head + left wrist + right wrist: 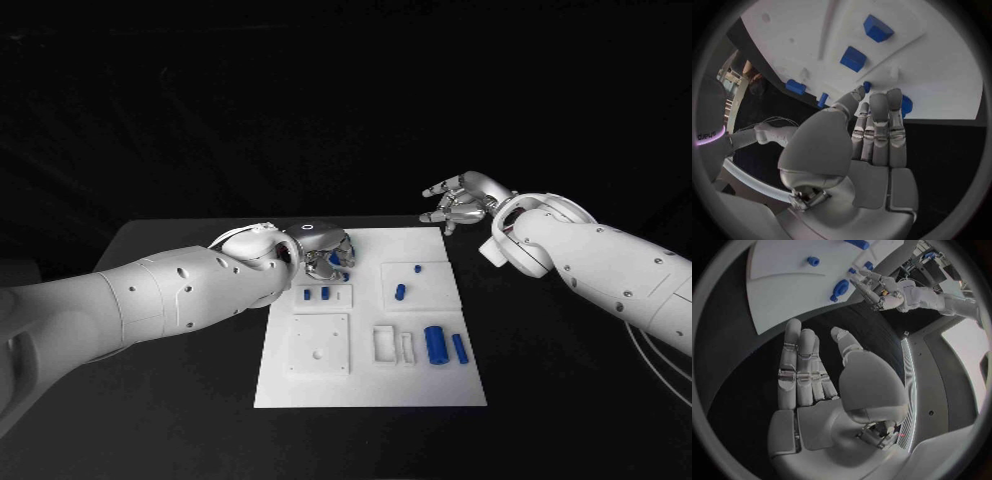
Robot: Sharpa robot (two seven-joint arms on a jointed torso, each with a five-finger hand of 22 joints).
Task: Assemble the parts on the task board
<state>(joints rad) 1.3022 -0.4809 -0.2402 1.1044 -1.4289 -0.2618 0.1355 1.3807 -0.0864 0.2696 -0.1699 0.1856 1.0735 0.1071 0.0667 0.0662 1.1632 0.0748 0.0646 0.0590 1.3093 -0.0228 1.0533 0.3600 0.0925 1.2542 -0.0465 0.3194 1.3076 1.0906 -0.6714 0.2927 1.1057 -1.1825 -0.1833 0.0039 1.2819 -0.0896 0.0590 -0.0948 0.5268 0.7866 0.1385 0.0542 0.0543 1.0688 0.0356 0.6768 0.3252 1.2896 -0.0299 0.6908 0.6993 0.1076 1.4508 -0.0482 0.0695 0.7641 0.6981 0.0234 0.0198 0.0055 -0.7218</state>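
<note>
The white task board (372, 372) lies at the middle of the black table (173, 420) in the head view. The left hand (323, 250) sits over the board's upper left corner, its fingers (878, 131) drawn together and reaching down at a small blue part (338, 258) there; whether they actually grip it cannot be told. Further blue parts lie across the board: two short pegs (319, 294) just below the left hand, a small peg (400, 292) in the upper right recess, and two larger cylinders (446, 347) at the lower right. The right hand (462, 201) hangs above the table just beyond the board's upper right corner, fingers spread and holding nothing.
</note>
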